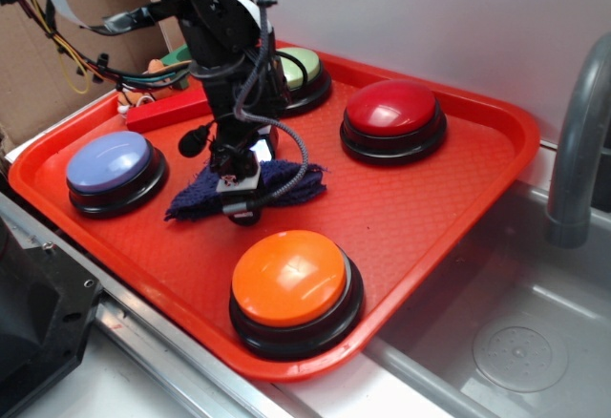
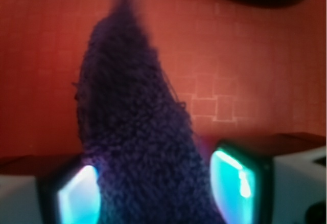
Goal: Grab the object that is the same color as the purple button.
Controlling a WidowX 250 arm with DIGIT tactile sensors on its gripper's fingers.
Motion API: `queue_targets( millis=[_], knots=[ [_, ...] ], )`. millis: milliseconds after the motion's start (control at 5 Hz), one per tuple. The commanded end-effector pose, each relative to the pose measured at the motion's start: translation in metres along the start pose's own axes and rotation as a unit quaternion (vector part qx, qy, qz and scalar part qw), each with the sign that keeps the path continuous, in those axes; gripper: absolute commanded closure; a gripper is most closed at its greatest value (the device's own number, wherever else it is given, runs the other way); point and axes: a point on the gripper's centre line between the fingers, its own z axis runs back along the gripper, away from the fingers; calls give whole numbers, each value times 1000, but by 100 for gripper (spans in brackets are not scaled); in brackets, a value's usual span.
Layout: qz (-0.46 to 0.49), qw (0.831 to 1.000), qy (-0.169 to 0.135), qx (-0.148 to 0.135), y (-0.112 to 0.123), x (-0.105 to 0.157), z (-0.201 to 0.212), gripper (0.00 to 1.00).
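Rag (image 2: 138,147) fills the wrist view for me, its dark purple fuzz running up between the two fingers (image 2: 237,180) of my claw (image 1: 239,184). The fingers stand spread on either side of the cloth; I cannot tell whether they touch it. From the exterior camera, the claw is down on the middle of the rag (image 1: 286,184), which lies flat on the red tray (image 1: 430,218) and spreads out to both sides beneath it. The purple button (image 1: 113,165) sits left of the claw in that view, near the rag's edge. An orange button (image 1: 291,280) lies on the near side, a red button (image 1: 393,113) to the right and beyond, a pale green button (image 1: 301,70) behind the arm.
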Motion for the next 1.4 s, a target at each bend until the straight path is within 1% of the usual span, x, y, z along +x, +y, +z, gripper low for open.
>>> queue_targets(
  millis=[0,200,400,600,800,1000,1200],
  knots=[
    [6,1000,5,7,0,3,-2,100],
    [76,997,15,29,9,-2,17,100],
    [202,979,6,22,25,-7,56,100],
    [322,946,10,35,31,-7,95,100],
    [405,914,7,42,33,-6,130,100],
    [451,891,-29,39,34,-9,165,100],
    [480,874,-51,53,35,-12,176,100]
  ],
)
